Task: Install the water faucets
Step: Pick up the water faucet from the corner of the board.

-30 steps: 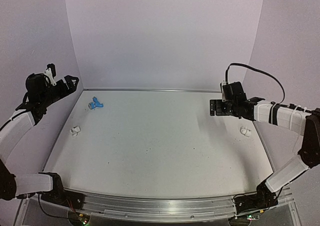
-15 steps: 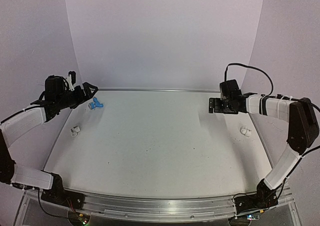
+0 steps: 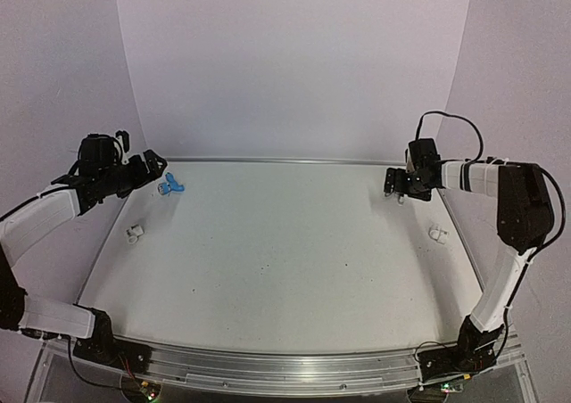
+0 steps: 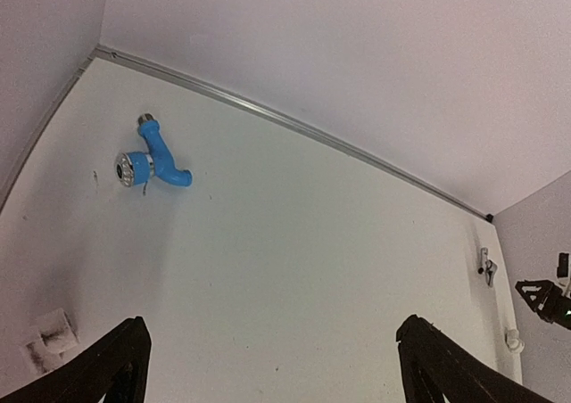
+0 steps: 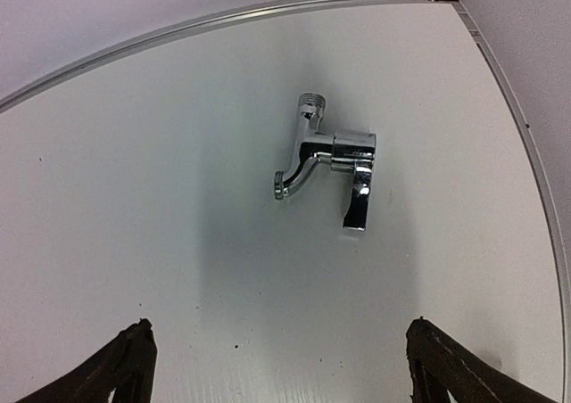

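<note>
At the far left corner of the table [image 3: 285,269], the blue faucet [image 4: 152,160] lies on its side. Your left gripper [image 3: 150,166] hovers just beside it, its fingers [image 4: 111,372] wide apart and holding nothing. Over at the far right, the silver faucet [image 5: 328,164] lies flat on the table below your right gripper [image 5: 278,332], whose jaws are also spread wide and empty. A white fitting [image 3: 134,234] rests by the left edge and another white fitting [image 3: 437,234] by the right edge, each well apart from the 2 faucets.

Expect the blue one to be light, stiff plastic, likely to skid or roll if you nudge it before closing. Take it across the round body where the knob end meets the curved spout, not on the thin threaded tip. The silver one looks like polished metal, so judge it heavier for its size and slippery in the grip. Its lever handle may swivel, so hold the blocky middle of the body, between the threaded inlet and the handle, and leave the threaded end free for mating. Neither seems fragile, but both are small against the jaws, so come down centred.

No brand, label or writing can be read on either faucet, the fittings or the table
</note>
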